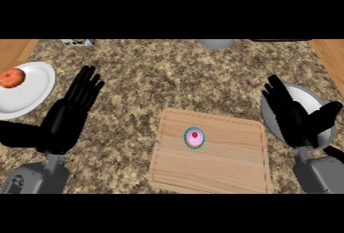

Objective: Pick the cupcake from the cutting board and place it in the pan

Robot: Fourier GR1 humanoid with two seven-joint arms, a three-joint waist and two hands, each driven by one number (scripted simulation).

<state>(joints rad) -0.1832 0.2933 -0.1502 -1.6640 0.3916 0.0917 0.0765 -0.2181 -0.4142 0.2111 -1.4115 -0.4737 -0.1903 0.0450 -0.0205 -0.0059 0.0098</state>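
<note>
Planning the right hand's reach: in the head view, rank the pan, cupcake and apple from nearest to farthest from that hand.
1. Pan: at the right, directly under and behind the right hand, overlapping it in view.
2. Cupcake: on the cutting board, to the hand's left.
3. Apple: on the white plate at the far left edge.

Cutting board (211,157): pale wood, visible grain, matt. Counter (154,77): speckled brown stone look. Pan (316,107): grey metal, dull sheen. Plate (30,93): white, smooth, glossy. Both hands (67,116) (292,118): black, matt. Cupcake (194,137): smooth pink icing.
</note>
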